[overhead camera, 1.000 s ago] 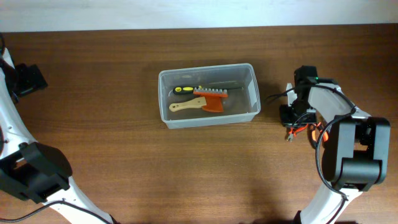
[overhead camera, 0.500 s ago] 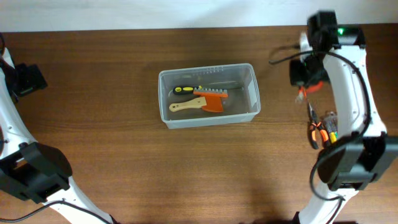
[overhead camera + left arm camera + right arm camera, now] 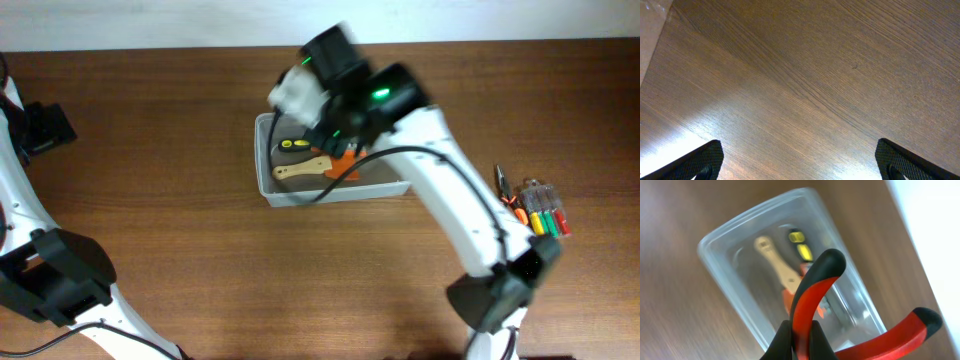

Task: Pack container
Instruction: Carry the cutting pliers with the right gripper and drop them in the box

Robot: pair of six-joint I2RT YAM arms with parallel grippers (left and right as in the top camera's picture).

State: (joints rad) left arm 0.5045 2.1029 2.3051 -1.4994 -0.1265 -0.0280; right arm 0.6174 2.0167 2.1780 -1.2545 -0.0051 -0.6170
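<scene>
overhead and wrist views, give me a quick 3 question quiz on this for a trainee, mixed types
1. True or false: the right fingers grip a red-handled tool above the container.
2. What lies under the left fingers in the left wrist view? A) the bare wooden table B) the container C) a cardboard box
3. Fill in: the case of coloured bits lies ___ the container (inside / outside).

Key: 1 true; 2 A; 3 outside.
</scene>
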